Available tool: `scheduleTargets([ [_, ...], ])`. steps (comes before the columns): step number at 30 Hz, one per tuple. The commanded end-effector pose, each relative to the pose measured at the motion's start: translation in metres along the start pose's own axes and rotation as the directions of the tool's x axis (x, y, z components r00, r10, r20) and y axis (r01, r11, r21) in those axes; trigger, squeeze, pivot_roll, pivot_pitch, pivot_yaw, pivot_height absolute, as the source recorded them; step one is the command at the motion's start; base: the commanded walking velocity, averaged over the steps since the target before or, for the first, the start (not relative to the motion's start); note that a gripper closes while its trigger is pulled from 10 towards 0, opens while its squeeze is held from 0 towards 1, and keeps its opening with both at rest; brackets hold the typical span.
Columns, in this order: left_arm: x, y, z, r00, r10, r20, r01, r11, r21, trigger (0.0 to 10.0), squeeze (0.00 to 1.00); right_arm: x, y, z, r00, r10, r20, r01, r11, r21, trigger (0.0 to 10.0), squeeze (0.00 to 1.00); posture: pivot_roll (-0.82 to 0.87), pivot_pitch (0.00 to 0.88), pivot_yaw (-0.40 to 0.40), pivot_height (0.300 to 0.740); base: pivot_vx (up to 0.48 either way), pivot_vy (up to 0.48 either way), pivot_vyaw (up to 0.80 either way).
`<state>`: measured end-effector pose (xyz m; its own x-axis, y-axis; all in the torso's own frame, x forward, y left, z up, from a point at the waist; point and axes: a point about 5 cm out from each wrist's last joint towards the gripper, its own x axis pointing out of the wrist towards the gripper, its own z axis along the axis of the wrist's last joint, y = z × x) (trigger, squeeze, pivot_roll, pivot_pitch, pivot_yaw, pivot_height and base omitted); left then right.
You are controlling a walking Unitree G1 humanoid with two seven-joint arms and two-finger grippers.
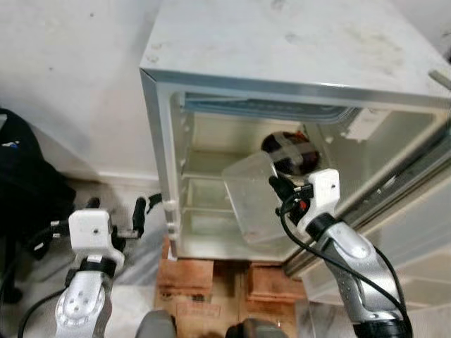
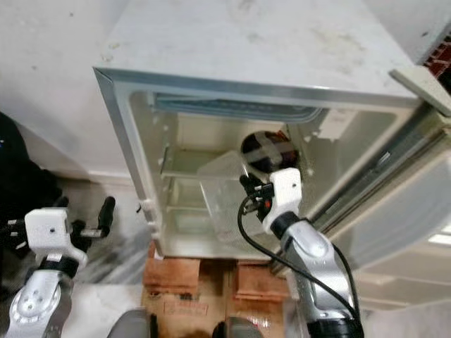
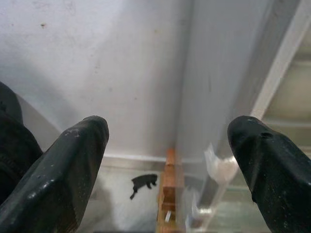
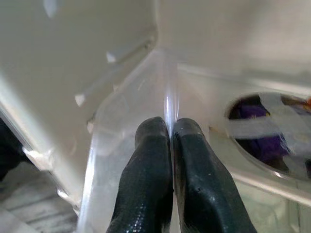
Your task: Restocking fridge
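Your right gripper is pinching the clear container's rim inside the fridge; wrist view is showing a taped bowl. Left gripper is hanging wide beside it.

place: home corner | cues: small white fridge on bricks, bare plaster wall, marble floor

The dark round item just beyond the right gripper is half hidden behind the clear container, and in the right wrist view it shows plainly as a taped bowl. The fridge door runs off the frame's edge.
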<state>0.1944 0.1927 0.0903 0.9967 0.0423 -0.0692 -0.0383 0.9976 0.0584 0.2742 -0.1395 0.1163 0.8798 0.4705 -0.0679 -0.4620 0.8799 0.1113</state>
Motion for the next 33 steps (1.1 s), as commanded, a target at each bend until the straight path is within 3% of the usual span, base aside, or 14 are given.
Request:
scheduleTargets([
  [1, -0.005, 0.003, 0.001, 1.0, 0.018, -0.013, -0.018, 1.0, 0.007, 10.0, 0.0, 0.006, 0.0, -0.001, 1.0, 0.024, -0.018, -0.023, 0.999, 0.022, 10.0, 0.0, 0.12, 0.159, -0.091, 0.74, 0.0, 0.0, 0.0],
  [6, -0.01, 0.003, -0.001, 0.999, 0.023, -0.025, -0.022, 1.0, 0.007, 10.0, 0.0, 0.015, 0.001, -0.001, 0.999, 0.042, -0.02, -0.041, 0.998, 0.043, 10.0, 0.0, 0.13, 0.165, -0.096, 0.74, 0.0, 0.0, 0.0],
  [12, -0.028, 0.005, -0.001, 0.997, 0.046, -0.058, -0.045, 0.999, 0.017, 10.0, 0.0, 0.034, 0.006, -0.007, 0.995, 0.088, -0.056, -0.082, 0.992, 0.099, 10.0, 0.0, 0.19, 0.219, -0.119, 0.74, 0.0, 0.0, 0.0],
  [13, -0.036, 0.007, 0.0, 0.995, 0.065, -0.071, -0.064, 0.998, 0.023, 10.0, 0.0, 0.042, 0.006, -0.009, 0.994, 0.085, -0.063, -0.076, 0.987, 0.14, 10.0, 0.0, 0.21, 0.233, -0.124, 0.74, 0.0, 0.0, 0.0],
  [18, -0.045, 0.009, 0.0, 0.993, 0.082, -0.086, -0.08, 0.996, 0.026, 10.0, 0.0, 0.052, 0.007, -0.012, 0.994, 0.084, -0.069, -0.069, 0.979, 0.191, 10.0, 0.0, 0.24, 0.253, -0.126, 0.74, 0.0, 0.0, 0.0],
  [19, -0.051, 0.01, 0.001, 0.991, 0.087, -0.097, -0.085, 0.996, 0.031, 10.0, 0.0, 0.062, 0.01, -0.012, 0.995, 0.076, -0.066, -0.058, 0.968, 0.245, 10.0, 0.0, 0.25, 0.263, -0.125, 0.74, 0.0, 0.0, 0.0],
  [28, -0.062, 0.01, 0.004, 0.988, 0.095, -0.118, -0.091, 0.995, 0.034, 10.0, 0.0, 0.085, 0.015, -0.006, 0.998, 0.045, -0.043, -0.025, 0.925, 0.379, 10.0, 0.0, 0.29, 0.288, -0.126, 0.74, 0.0, 0.0, 0.0],
  [33, -0.065, 0.01, 0.005, 0.988, 0.095, -0.125, -0.091, 0.995, 0.034, 10.0, 0.0, 0.089, 0.013, -0.003, 0.999, 0.021, -0.033, -0.007, 0.921, 0.391, 10.0, 0.0, 0.29, 0.293, -0.125, 0.74, 0.0, 0.0, 0.0],
])
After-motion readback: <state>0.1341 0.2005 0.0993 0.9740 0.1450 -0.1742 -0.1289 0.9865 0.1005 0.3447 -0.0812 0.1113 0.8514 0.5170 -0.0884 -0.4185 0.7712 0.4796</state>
